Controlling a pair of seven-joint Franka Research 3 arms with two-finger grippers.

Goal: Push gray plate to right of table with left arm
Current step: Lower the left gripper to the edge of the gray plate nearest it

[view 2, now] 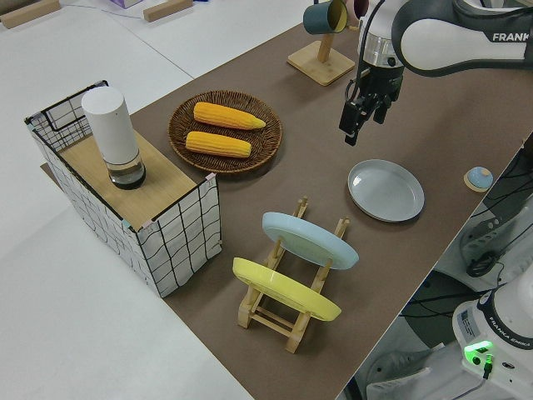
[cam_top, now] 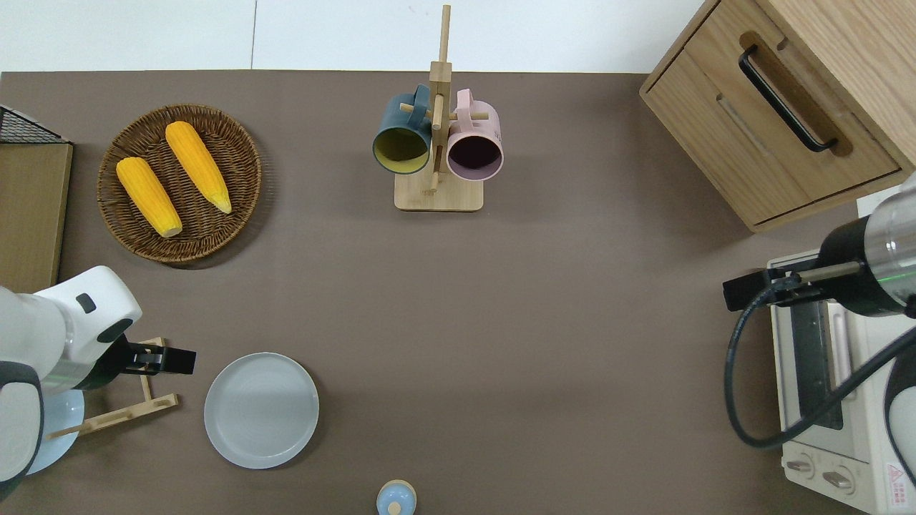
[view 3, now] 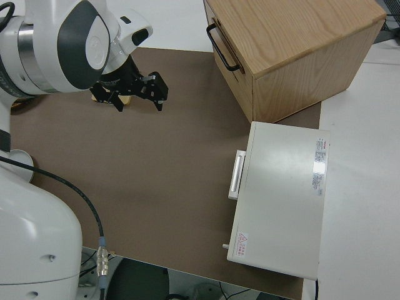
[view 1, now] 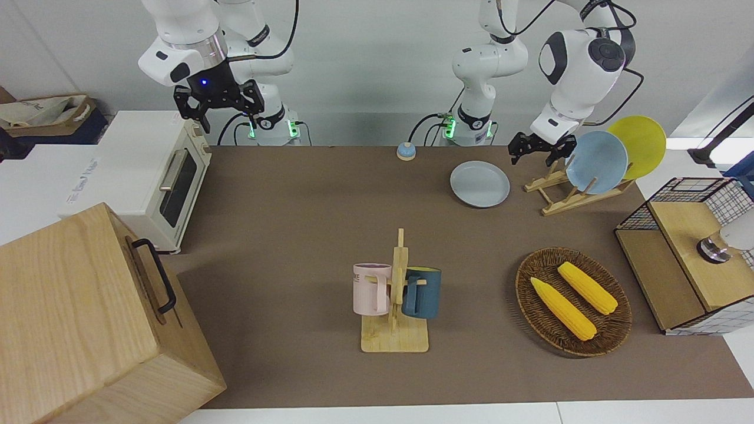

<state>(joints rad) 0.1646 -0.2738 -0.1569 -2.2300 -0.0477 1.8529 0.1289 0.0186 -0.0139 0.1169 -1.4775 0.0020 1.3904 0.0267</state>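
Observation:
The gray plate lies flat on the brown table, close to the robots' edge and toward the left arm's end. My left gripper hangs open with nothing in it. It is up in the air over the wooden dish rack's end, just beside the plate's rim on the left arm's side, not touching the plate. The right arm is parked, its gripper open and holding nothing.
A wooden dish rack holds a sky-blue plate and a yellow plate. A small bell sits at the robots' edge. Mug rack, corn basket, wire shelf, toaster oven and wooden cabinet stand around.

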